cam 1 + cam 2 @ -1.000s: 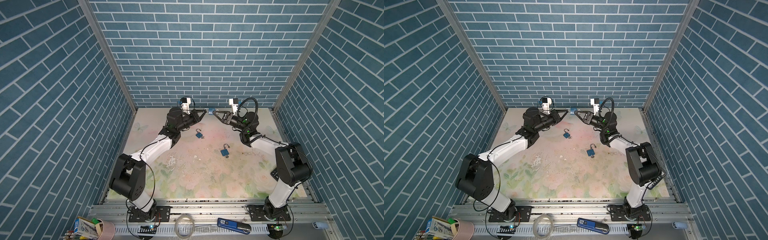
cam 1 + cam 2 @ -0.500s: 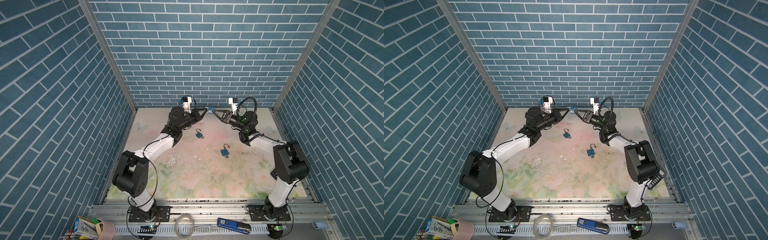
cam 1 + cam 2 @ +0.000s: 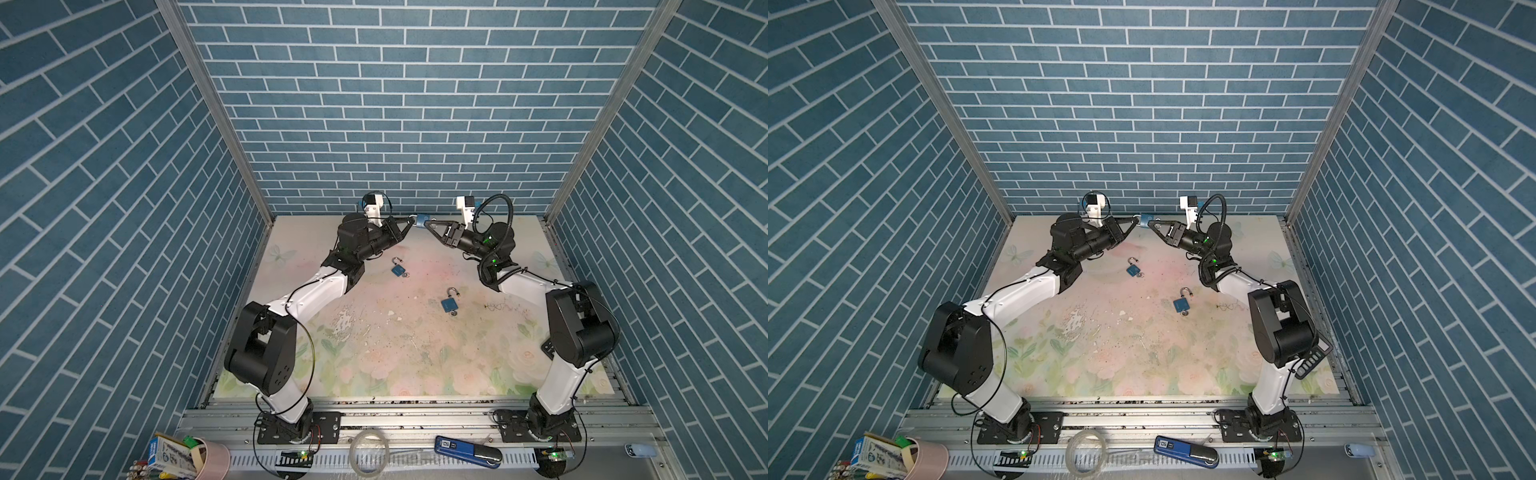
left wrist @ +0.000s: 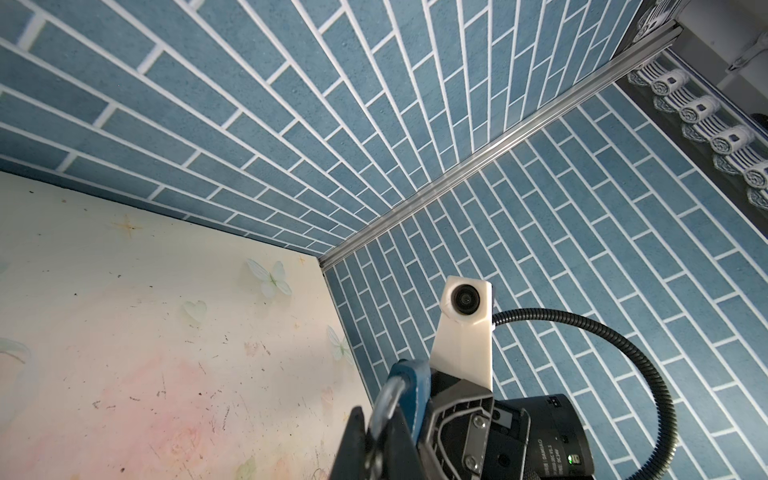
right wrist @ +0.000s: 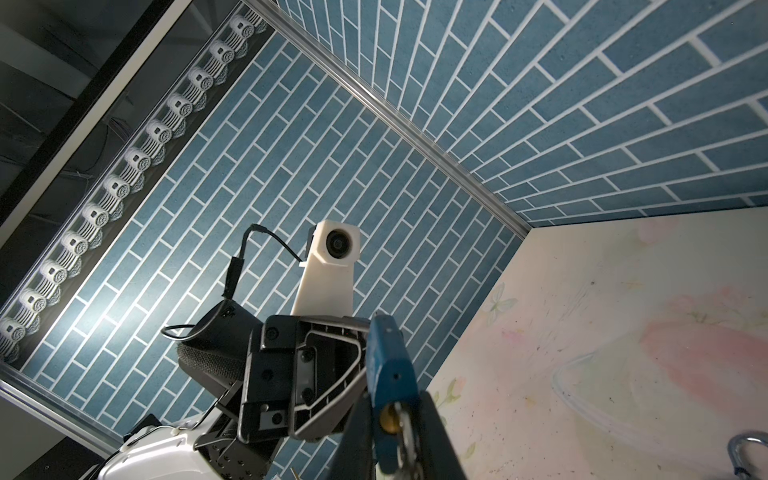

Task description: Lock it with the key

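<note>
Sideways, "DAMIAO" on motor [image 4: 544,440] near padlock [image 4: 409,390]

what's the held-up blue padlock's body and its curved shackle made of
The blue padlock body looks like metal under a matt blue coating: rivet dots, brass-coloured keyway. The curved shackle is probably bare steel, silvery and glossy.

Left wrist cam: blue padlock [image 4: 409,386] up close. Its silver shackle [image 4: 388,401] runs into the left gripper [image 4: 376,436], whose fingers [image 4: 353,440] are pinched on it. Right gripper [image 4: 432,395] clamps the padlock body from the opposite side. White camera mount [image 4: 463,353] stands just behind the padlock, with a black corrugated cable [image 4: 540,312] looping away beside it. Floral mat [image 4: 145,311] lies beneath the padlock; blue brick walls [image 4: 291,104] and aluminium corner strip [image 4: 478,166] are well behind it.
</note>
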Controlling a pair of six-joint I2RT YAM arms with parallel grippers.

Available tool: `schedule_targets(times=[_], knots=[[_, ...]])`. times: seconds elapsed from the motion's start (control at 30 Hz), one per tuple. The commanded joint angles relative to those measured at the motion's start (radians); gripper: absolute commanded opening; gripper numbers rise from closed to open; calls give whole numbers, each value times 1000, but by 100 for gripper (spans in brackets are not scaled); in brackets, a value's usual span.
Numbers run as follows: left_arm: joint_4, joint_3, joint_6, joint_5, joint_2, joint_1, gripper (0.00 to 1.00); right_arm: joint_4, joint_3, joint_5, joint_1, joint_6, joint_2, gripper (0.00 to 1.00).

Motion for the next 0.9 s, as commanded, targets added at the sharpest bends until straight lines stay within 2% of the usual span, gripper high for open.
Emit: schedule_targets(times=[0.0,0.37,0.5,0.7,0.87], knots=[[-38,21,-3,207,44,-110,6,72,62,-182,99,-31,3,0],[-17,20,-17,186,55,-109,17,99,40,-187,90,-20,-6,0],[-51,22,0,183,55,-107,13,138,34,-188,81,7,-1,0],[-68,21,15,192,50,-106,0,161,22,-180,75,18,-1,0],[-118,15,42,171,38,-99,0,171,15,-163,63,19,-6,0]])
